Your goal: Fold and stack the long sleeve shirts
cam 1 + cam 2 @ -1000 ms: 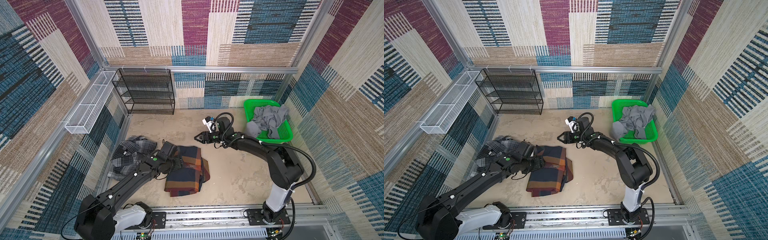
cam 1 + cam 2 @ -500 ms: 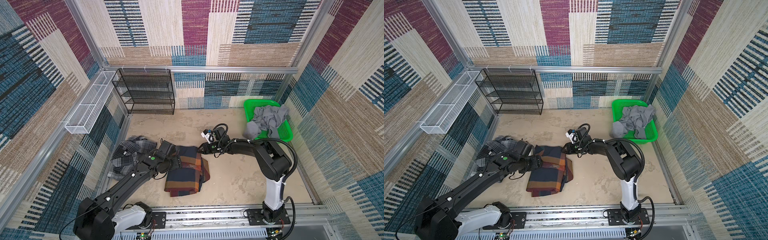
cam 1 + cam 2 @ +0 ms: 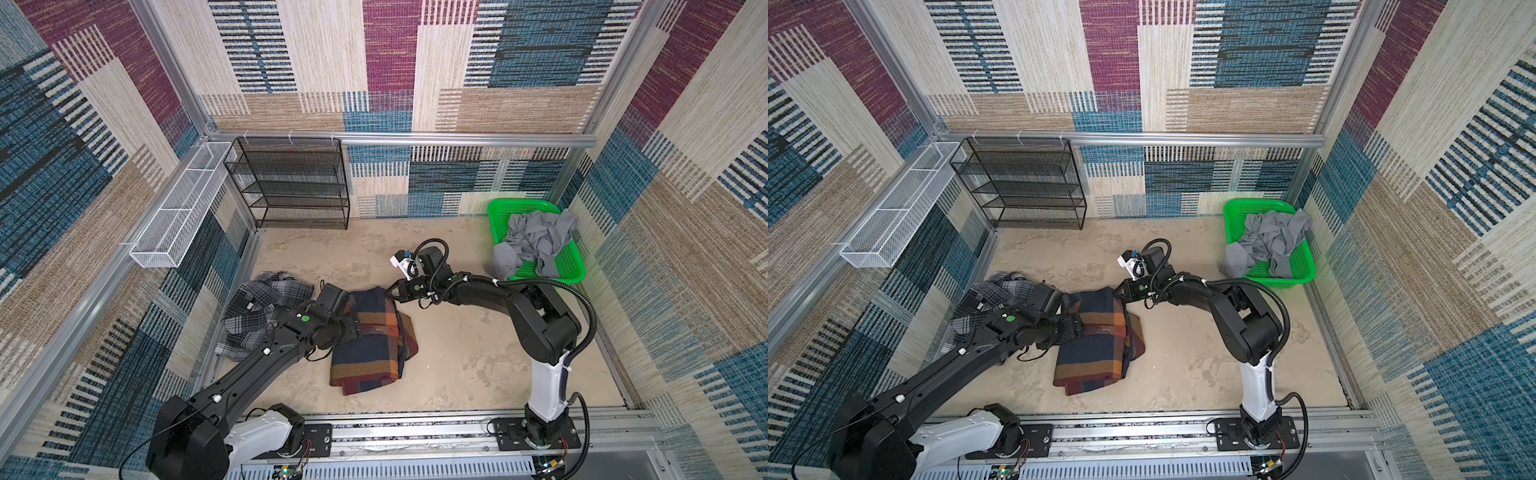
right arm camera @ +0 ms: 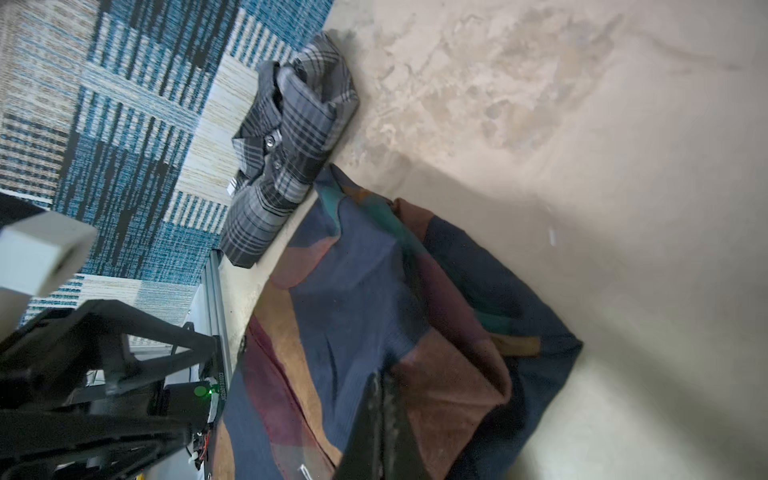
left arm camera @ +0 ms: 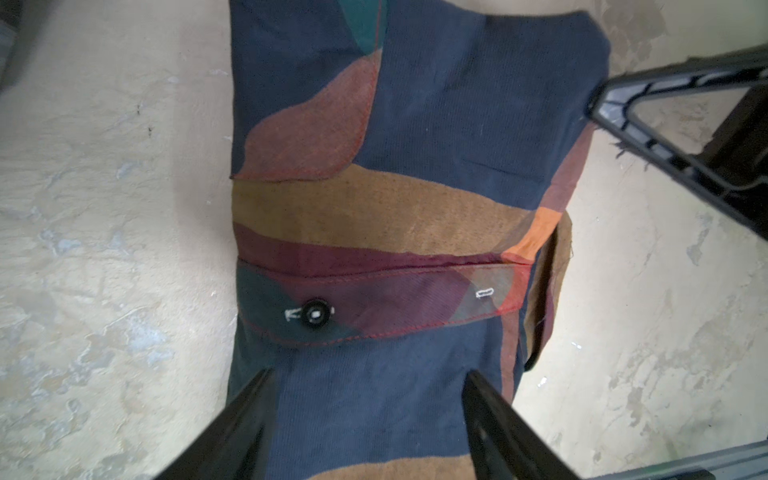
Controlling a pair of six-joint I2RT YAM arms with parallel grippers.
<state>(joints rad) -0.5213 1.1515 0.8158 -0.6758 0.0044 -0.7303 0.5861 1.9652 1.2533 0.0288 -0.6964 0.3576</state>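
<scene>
- Closing entry, right claw (image 3: 391, 291): the jaws stood apart a second ago and now meet. I have brought it from over the bare table (image 3: 457, 340) toward the near left, down to the far right corner of the navy plaid shirt (image 3: 374, 345). In the right wrist view its fingers look pinched on that cloth.
- Left claw (image 5: 368, 376): unchanged, jaws wide apart, holding nothing. It hovers over the left part of the same shirt, with a buttoned cuff (image 5: 374, 303) just past the fingertips.
- Navy plaid shirt: part-folded, on the table with its far right corner lifted, left of centre.
- Grey plaid shirt (image 3: 257, 307): bundled against the left wall, just beside the navy one, with no claw on it.
- Green basket (image 3: 498, 208): far right, holding loose grey cloth (image 3: 536, 237), well apart from the work.
- Meaning, as I judge it: I now have a corner in hand, so the next fold of the navy shirt can begin. Stacking the two shirts is not yet done.
</scene>
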